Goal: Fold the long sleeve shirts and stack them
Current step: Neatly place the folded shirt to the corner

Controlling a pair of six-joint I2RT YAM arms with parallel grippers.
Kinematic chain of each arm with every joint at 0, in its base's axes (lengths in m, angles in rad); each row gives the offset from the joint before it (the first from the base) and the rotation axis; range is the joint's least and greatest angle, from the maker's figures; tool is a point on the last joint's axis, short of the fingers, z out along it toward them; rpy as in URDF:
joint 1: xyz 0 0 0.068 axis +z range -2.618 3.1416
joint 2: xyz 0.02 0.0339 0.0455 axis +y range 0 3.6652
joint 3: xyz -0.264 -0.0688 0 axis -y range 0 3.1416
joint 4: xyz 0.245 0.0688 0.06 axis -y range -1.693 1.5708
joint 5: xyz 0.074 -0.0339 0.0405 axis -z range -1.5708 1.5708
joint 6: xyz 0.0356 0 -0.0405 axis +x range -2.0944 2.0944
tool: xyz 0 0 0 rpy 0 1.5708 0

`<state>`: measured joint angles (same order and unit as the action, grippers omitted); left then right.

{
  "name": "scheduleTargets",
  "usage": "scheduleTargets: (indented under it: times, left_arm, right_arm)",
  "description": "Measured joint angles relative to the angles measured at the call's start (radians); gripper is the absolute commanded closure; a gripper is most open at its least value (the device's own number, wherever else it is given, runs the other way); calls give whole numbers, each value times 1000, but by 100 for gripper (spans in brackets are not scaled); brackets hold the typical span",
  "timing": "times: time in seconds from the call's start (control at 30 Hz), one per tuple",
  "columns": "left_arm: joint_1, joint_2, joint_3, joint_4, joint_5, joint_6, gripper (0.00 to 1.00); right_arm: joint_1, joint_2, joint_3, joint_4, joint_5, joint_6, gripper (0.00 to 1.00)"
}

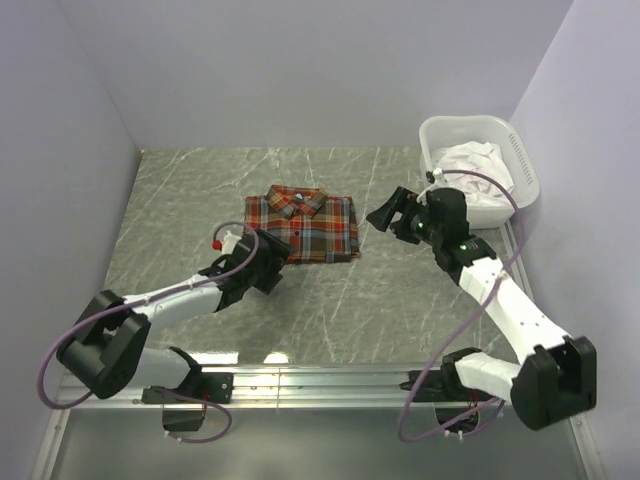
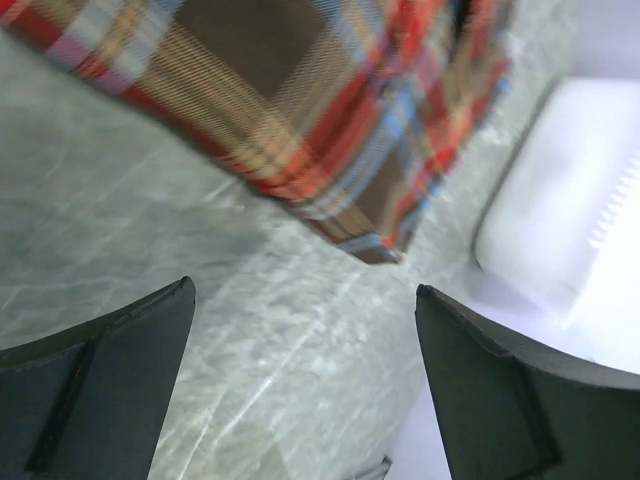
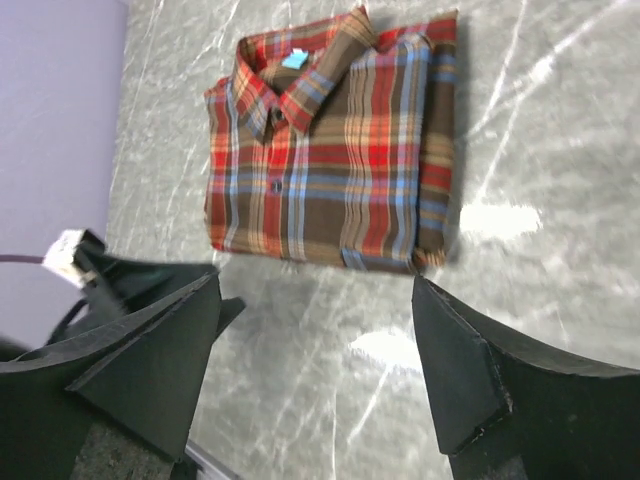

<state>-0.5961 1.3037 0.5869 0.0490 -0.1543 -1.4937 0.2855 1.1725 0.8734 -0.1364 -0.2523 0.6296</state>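
Shirt (image 1: pixel 302 225) lay folded on bench (image 1: pixel 180 200).
I saw left hand (image 1: pixel 268 262) just beside it, right hand (image 1: pixel 392 212) near, both spread apart, empty.

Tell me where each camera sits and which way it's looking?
Top: above and behind the arms, looking down on the table, folded plaid shirt and white basket; both arms show.
Left wrist: low on the left arm, facing the shirt's corner; open left hand below.
Right wrist: higher on the right arm, facing down over the whole shirt; open right hand below.
Shared: all see the shirt.
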Motion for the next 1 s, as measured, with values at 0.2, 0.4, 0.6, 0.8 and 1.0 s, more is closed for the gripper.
scheduleTargets:
  times: [0.2, 0.4, 0.6, 0.8, 1.0]
  left_arm:
    - [-101, 136, 4, 69, -132, -101, 3]
    - [-132, 293, 102, 105, -208, -141, 19]
    - [-124, 397, 171, 143, -259, -189, 32]
    - [-87, 475, 216, 169, -259, -226, 73]
    - [-6, 496, 224, 189, -224, -214, 99]
  right_arm:
    - [0, -138, -107, -39, 5, -12, 16]
    - [0, -219, -162, -53, 3, -26, 16]
    - [0, -282, -175, -52, -2, -27, 17]
    - [0, -320, -175, -59, 5, -44, 17]
    - [0, -334, -175, -79, 20, -63, 17]
